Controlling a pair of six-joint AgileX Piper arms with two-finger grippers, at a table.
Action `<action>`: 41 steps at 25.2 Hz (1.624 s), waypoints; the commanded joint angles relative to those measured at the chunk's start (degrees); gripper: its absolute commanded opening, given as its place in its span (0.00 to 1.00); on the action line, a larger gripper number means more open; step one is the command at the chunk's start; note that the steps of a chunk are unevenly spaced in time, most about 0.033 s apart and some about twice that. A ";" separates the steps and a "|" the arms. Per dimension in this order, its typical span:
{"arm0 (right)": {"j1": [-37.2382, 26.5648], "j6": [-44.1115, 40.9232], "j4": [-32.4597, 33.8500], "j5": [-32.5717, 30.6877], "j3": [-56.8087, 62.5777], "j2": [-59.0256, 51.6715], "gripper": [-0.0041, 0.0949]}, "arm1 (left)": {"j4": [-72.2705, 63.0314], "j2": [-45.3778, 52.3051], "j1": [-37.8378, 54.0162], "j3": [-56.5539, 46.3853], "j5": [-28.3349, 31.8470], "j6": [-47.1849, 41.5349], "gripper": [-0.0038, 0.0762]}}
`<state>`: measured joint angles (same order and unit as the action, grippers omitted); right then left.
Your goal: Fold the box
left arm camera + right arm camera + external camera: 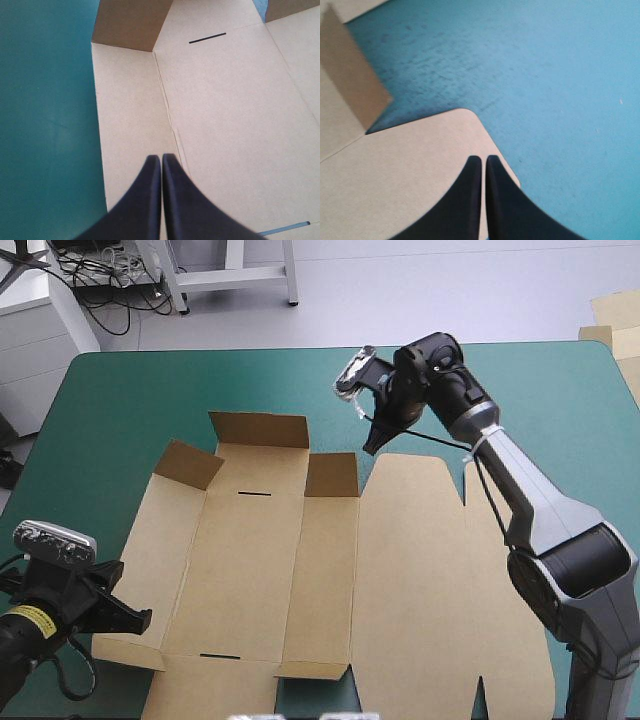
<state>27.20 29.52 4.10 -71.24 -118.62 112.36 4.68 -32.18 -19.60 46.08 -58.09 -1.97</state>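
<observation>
1. Lying nearly flat on the teal-green counter [130, 400], the brown box [330, 570] was barely begun.
2. Only three far flaps [258, 430] stood up; walls and tucks seemed undone.
3. Left tool [143, 619] by its near-left corner and right tool [372, 447] by a far corner were closed, empty.

Item 1. Table [120, 405]: broad top, far corners rounded, as seen in the high view. It is laid with a teal-green cover [45, 125], smooth and flat. In the right wrist view the cover is marked with fine darker scuffs [435, 55], and a small pale speck [620, 101] is noted on it.

Item 2. Spare board [612, 312]: pale brown sheets, apparently two overlapping, lying flat off the table just beyond its far right corner. They are partly cut off from view, and what they rest on cannot be told.
</observation>
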 commanded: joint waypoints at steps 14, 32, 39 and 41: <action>-18.63 -16.90 -11.27 -0.59 1.22 -13.61 0.02 | 0.48 -0.27 -0.01 1.87 3.35 -0.32 0.04; -19.47 -17.72 -8.50 4.38 49.29 -50.44 0.02 | 1.13 -0.27 -0.01 1.87 2.08 -0.32 0.04; -19.47 -20.05 -8.64 7.13 64.98 -67.69 0.02 | 1.72 -0.87 -0.01 1.95 2.08 -0.57 0.04; -19.47 -20.05 -8.23 7.13 67.16 -70.01 0.02 | 2.62 -2.52 -0.01 2.11 2.31 -0.57 0.04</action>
<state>8.12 9.48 -4.67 -67.02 -51.92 44.79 6.19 -32.62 -19.60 46.21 -58.95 -1.97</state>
